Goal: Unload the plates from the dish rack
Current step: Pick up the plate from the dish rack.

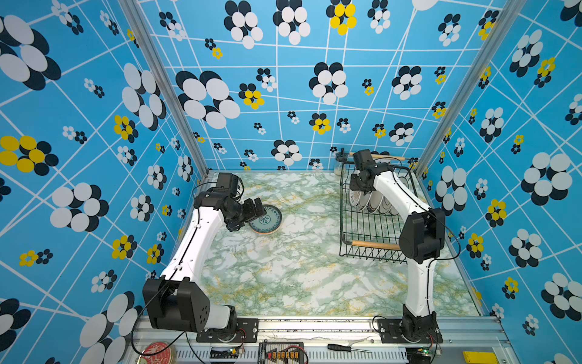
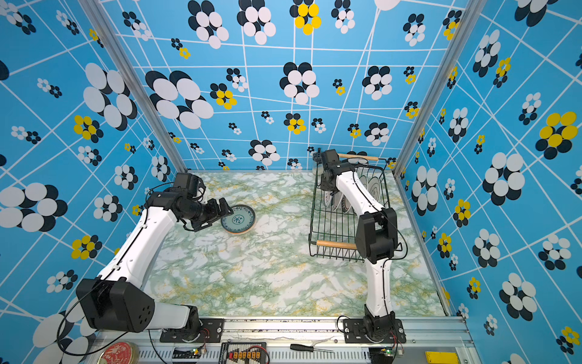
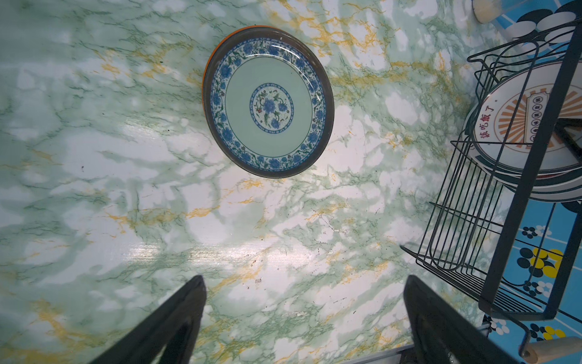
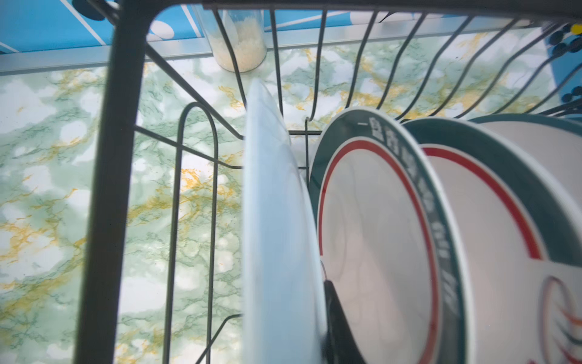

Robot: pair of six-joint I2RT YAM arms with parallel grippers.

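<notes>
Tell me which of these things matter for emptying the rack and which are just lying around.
Part of the job: dish rack; white plate and teal-rimmed plates standing in it; unloaded plate stack.
Just lying about: glass jar; red tin; screwdriver; yellow block.

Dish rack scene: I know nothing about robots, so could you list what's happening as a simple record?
Left gripper: open, empty, above the table
Right gripper: inside the dish rack, shut on a white plate
Unloaded: blue-patterned plate, flat atop a small stack
In rack: teal-rimmed plates, upright
</notes>
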